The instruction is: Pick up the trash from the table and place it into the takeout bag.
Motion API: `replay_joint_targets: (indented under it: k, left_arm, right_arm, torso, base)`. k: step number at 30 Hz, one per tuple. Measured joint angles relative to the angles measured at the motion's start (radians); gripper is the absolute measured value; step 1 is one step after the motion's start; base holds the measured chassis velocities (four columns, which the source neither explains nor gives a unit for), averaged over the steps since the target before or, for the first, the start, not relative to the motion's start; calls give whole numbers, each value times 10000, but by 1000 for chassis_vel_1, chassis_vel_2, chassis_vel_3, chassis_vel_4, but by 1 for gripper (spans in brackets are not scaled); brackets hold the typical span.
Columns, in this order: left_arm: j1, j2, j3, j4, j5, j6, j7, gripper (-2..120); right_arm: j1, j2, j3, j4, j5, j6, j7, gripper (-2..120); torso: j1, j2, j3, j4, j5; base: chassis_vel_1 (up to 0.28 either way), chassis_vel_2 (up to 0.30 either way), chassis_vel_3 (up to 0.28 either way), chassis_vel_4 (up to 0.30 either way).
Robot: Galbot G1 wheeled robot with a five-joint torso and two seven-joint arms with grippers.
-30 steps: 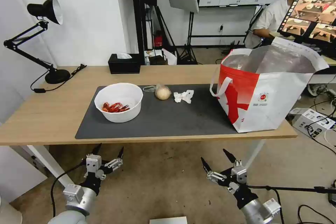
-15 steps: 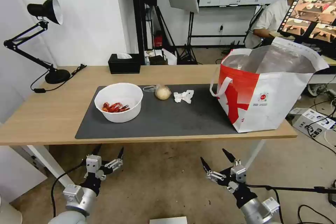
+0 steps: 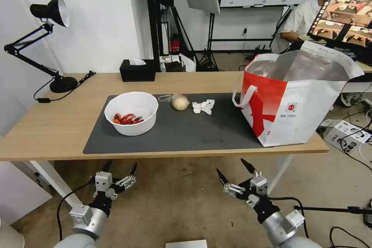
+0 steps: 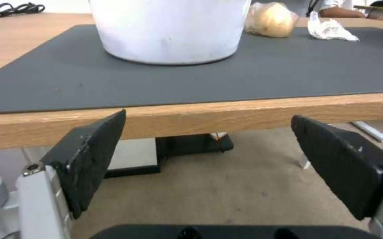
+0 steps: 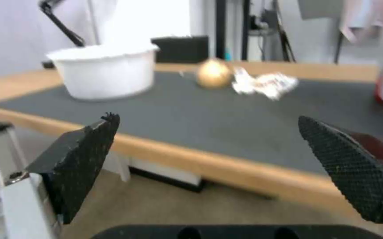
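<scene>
Studio room, light stands and cables behind; in front, a long light-wood worktop (image 3: pixel 46 131) mostly under a dark mat (image 3: pixel 186 131). On the mat, from the robot's left: white bowl (image 3: pixel 131 113) with red shells (image 3: pixel 127 118) in it, bun (image 3: pixel 180 102) in clear wrap, crumpled tissue (image 3: pixel 204 106) just beside the bun. At the right end, the bag (image 3: pixel 302 100), upright, foil mouth open, close to the front edge. Black tissue box (image 3: pixel 137 70) at the back edge, well apart from the trash.

Left gripper (image 3: pixel 121 164): hangs in front of the front edge, in line with the bowl, spread wide, holding nothing. Right gripper (image 3: pixel 231 167): also in front of the edge, a little above table height, between tissue and bag, spread wide and empty. Nothing lifted yet, by the look of it.

Likely troubles from here:
- Moving forward too low risks clipping the worktop lip with a fingertip.
- Bowl looks too broad to span, so probably a rim pinch; a tilted lift spills shells onto the mat.
- Bun wrap seems slick and loose; could slip from a pinch or let the bun roll away.
- Tissue light and low; easy to push along instead of catching.
- Bag soft-sided and near the corner; a bump from the right arm could fold its mouth shut or nudge it over the edge, and its strap handles could snag a finger
</scene>
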Motion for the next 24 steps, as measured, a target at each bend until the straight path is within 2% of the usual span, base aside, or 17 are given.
replay_joint_targets:
  k: [5,8,15,21,24]
  left_arm:
    - [1,-2,-21,-20,-16,0,0,100]
    - [8,6,-53,-71,-55,0,1,100]
    - [140,9,-210,-93,-143,0,-1,100]
    - [158,66,-271,13,-235,-33,-6,100]
    - [209,92,-331,66,-267,-50,-11,100]
  right_arm:
    - [939,-516,-589,481,323,-795,320,100]
    - [1924,-1175,-1034,664,842,-1342,639,100]
    - [3923,-2122,-1789,136,1940,-1828,1206,100]
    - [5405,-2112,-2526,-764,2422,-1990,1694,100]
    - [6871,-1632,-3527,-1758,2654,-2326,2583,100]
  torso:
    - [1,0,0,1,2]
    - [0,0,0,1,1]
    - [1,-1,1,1,1]
    - [1,-1,1,0,0]
    - [1,-1,1,1,0]
  base:
    - [0,0,0,0]
    - [0,0,0,0]
    - [0,0,0,0]
    - [0,0,0,0]
    - [0,0,0,0]
